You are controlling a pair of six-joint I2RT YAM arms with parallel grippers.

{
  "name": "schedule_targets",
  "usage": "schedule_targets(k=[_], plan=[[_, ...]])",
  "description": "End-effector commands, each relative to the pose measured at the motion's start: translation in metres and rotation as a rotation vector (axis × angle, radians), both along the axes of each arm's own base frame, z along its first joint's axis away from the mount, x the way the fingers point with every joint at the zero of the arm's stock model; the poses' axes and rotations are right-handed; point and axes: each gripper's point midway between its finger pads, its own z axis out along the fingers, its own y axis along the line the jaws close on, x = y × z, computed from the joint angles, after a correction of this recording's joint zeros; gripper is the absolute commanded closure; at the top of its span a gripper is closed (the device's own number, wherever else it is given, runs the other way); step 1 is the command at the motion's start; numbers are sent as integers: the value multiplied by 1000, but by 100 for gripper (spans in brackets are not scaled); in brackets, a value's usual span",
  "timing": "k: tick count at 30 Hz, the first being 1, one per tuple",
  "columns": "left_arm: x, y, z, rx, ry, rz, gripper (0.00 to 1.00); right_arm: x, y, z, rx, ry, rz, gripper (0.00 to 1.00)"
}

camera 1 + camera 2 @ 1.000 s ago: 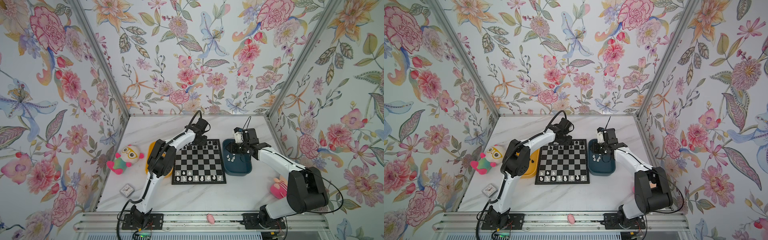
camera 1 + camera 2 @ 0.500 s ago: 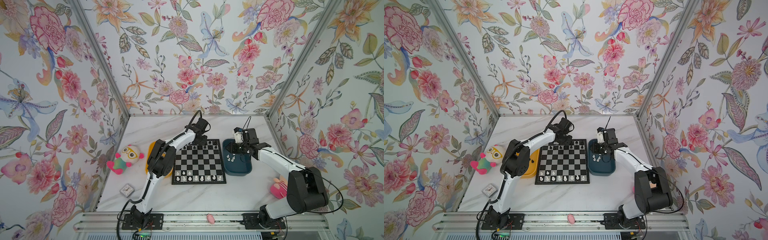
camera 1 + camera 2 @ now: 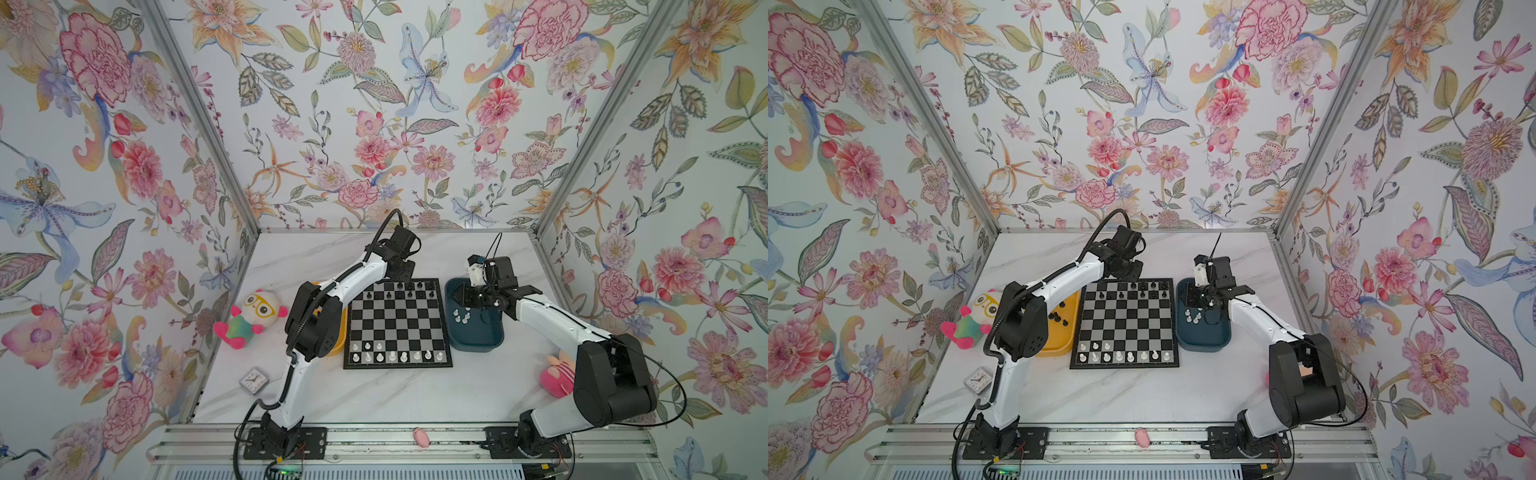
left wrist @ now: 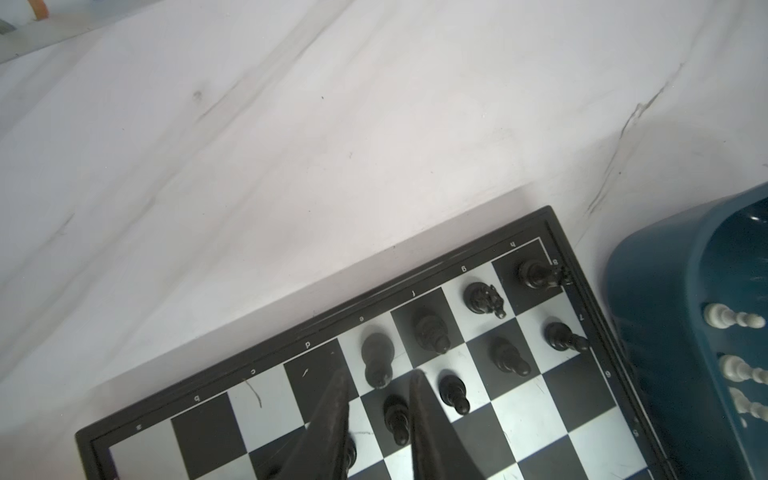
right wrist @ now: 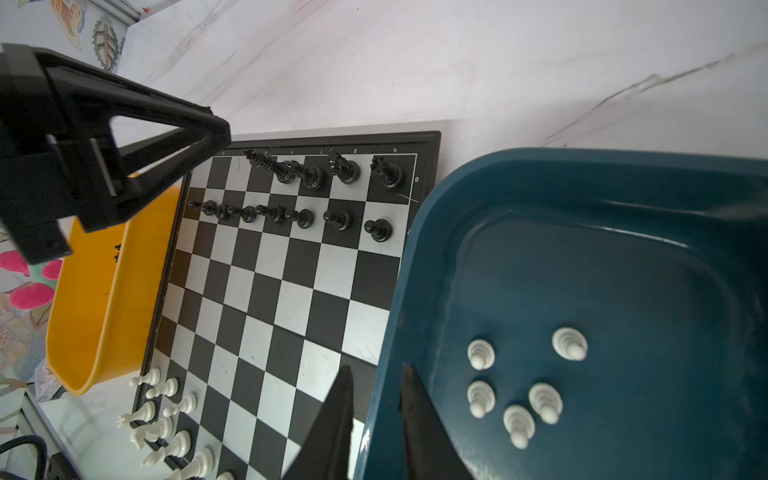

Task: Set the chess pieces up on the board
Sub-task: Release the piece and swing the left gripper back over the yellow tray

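A: Nearest on the desk [image 3: 395, 399]?

B: Small clock [image 3: 254, 380] at the left, pink plush [image 3: 557, 374] at the right beside the right arm.

A: And the board [image 3: 399, 322]?

B: Flat at mid-desk, between a yellow tray [image 3: 1059, 347] on its left and a dark blue tray [image 3: 478, 343] on its right. White chess pieces [image 3: 392, 356] on its two nearest rows, the second only partly filled.

A: Inside the trays?

B: Five white pawns [image 5: 544, 401] upright in the blue one, a few loose black pieces [image 3: 1054, 316] in the yellow one. Left of the yellow tray, a plush with glasses [image 3: 253, 316].

A: Right pincer [image 5: 377, 367]?

B: Over the blue tray's board-side rim, toward its far end. Slightly parted, gripping nothing.

A: Farther back?

B: Black chess pieces [image 3: 409, 286] on the two far rows, the last row filled only toward the right. Above them, the left pincer [image 4: 379, 370], narrowly parted. Black pawn [image 4: 397, 415] showing in the gap, seemingly close beside one finger [image 4: 424, 415], clear space on its other side. Not touching: the pawn is well below.
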Motion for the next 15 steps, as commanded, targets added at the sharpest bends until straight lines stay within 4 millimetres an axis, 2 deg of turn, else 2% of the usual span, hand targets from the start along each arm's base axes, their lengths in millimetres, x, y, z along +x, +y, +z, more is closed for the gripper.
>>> schedule_targets(k=[1,5,9,15], plan=[[-6,12,43,26,-84,12,71,-1,-2,-1,11,9,-10,77],[-11,29,66,46,-123,46,71,-1,0,1,14,4,-7,77],[-18,54,81,68,-157,98,70,0,2,2,17,3,-1,77],[-37,103,78,84,-144,207,69,0,7,2,21,1,12,77]])
